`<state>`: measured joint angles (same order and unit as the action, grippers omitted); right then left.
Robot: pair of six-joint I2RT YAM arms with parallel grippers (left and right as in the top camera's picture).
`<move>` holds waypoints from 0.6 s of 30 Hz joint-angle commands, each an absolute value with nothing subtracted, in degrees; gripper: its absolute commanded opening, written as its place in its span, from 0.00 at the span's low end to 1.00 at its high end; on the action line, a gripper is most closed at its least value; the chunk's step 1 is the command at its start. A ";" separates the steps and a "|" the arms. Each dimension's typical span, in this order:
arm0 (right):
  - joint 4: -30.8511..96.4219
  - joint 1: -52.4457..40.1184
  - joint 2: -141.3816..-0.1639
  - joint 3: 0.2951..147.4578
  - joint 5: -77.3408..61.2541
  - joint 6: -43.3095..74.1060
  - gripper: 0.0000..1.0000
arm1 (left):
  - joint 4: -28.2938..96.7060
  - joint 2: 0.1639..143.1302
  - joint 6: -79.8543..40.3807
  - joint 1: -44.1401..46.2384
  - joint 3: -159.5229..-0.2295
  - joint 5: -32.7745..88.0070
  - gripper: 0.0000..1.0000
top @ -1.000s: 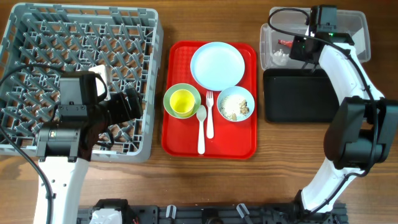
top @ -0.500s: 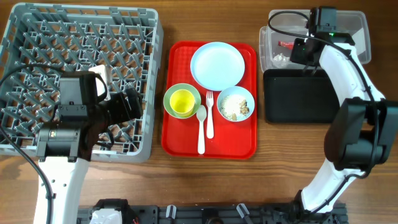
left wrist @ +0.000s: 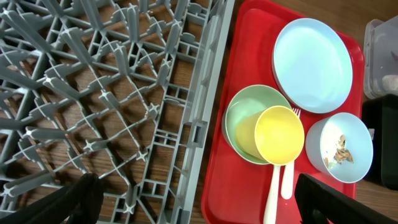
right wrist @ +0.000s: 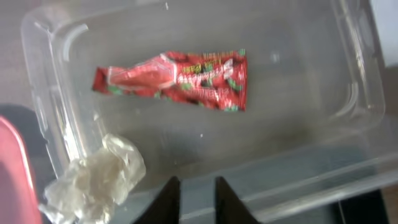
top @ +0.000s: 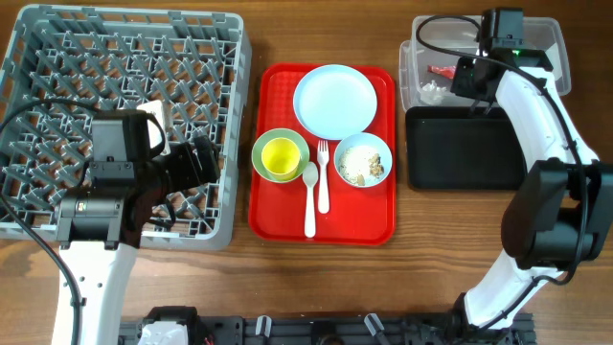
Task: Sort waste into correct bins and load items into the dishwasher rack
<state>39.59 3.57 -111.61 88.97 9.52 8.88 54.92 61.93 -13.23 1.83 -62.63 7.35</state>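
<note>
The red snack wrapper (right wrist: 180, 78) lies flat in the clear tub (right wrist: 348, 81), with the crumpled white paper (right wrist: 93, 180) at its corner. My right gripper (right wrist: 196, 186) hovers over the tub's near wall, its jaws slightly apart and empty. Overhead, the white plate (top: 335, 99), the green bowl (top: 263, 144) holding the yellow cup (top: 281, 158), the blue bowl (top: 364, 160) with crumbs, the fork (top: 323, 182) and the spoon (top: 310, 196) sit on the red tray (top: 278, 211). My left gripper (left wrist: 202, 205) stands wide open over the grey rack's (top: 235, 115) right edge.
The black tray (top: 460, 149) sits just in front of the clear tub (top: 556, 48). The rack fills the table's left side, touching distance from the red tray. Cables run over the rack's left edge and above the tub.
My right gripper's jaws have parted a little and the arm has edged slightly right over the tub. The wrapper stays in the tub. The left arm has not moved.
</note>
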 commanded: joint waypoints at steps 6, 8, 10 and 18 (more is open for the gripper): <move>29.08 5.08 -110.21 88.82 11.33 7.46 0.26 | 54.98 61.95 -13.98 2.09 -63.61 8.05 1.00; 27.90 6.11 -110.26 88.82 8.80 7.42 0.23 | 54.96 61.95 -13.96 2.09 -63.61 8.08 1.00; 27.64 7.07 -110.26 89.49 6.76 5.74 0.25 | 54.98 61.95 -13.98 2.09 -63.61 8.05 1.00; 37.93 8.91 -111.57 100.88 4.32 0.32 0.37 | 54.98 61.93 -13.98 2.09 -63.61 8.08 1.00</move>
